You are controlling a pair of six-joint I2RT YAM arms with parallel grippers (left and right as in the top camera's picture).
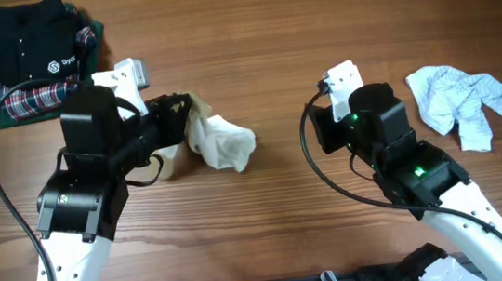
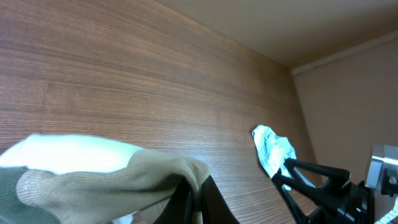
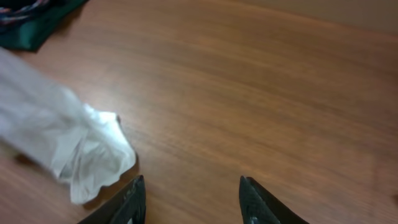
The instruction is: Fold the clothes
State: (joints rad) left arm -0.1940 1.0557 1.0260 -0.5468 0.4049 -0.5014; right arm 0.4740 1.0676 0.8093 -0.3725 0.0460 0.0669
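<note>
Cream knit garment point(image 1: 220, 142) held up over wooden worktop point(image 1: 289, 239), centre-left in overhead view. Pinched at its 10 o'clock end by left tool point(image 1: 173, 111); jaws closed around a fold of it, judging from left wrist view, where cloth wraps dark fingers point(image 2: 198, 198) with no gap showing. Loose bulk trailing away toward 4 o'clock, so long axis roughly 10-to-4, free end resting on wood.

Right tool point(image 3: 194, 202) spread open, nothing between jaws. Hovering over bare wood, facing 9 o'clock. Cream garment at 9 o'clock from it, well apart, seen at far left edge of right wrist view. Left arm clearly nearer, already touching; right arm needing a reach toward 9 o'clock to take the free 4 o'clock end.

Probably early in the task: garment crumpled, no flat layer or crease laid yet. Likely next need: second grip on free end, then spreading along long axis before any fold.

Light blue crumpled garment point(image 1: 464, 99) at 3 o'clock of right arm, near but untouched. Folded dark shirt stack point(image 1: 36, 51) at 11 o'clock corner, over plaid and green cloth.
</note>
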